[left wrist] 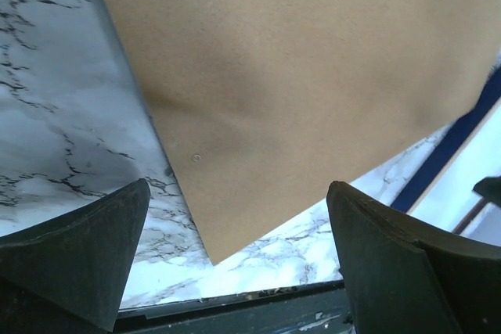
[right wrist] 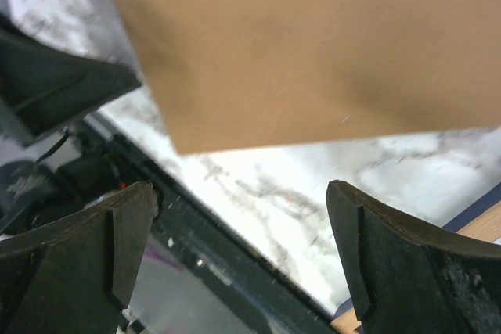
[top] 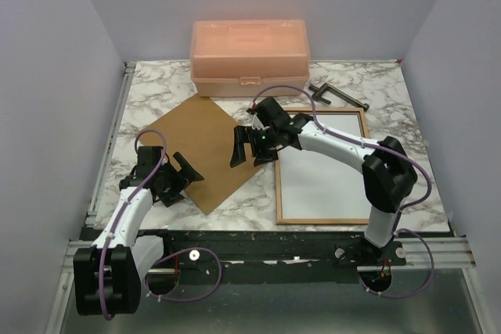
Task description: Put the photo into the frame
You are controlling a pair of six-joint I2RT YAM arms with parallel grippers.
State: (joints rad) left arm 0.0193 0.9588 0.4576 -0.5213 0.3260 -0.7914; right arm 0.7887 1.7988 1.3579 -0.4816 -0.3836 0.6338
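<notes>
A white marble-patterned counter [top: 153, 91] bears a peach plastic box [top: 249, 56] at its far edge, a flat brown board [top: 196, 150] centre-left, a thin tan wooden frame [top: 321, 220] right, and a black metal bar [top: 338, 96] behind it.

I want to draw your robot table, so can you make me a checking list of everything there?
Surface: marble-patterned table, no spills seen.
Job's things: frame lies tan back up; white sheet inside may be the photo.
Clutter: brown backing board, peach plastic box, dark metal tool.
End effectors: left end effector and right end effector open, empty, by the board.
Cables: purple cables loop along both arms.
Surroundings: plain pale walls.
</notes>
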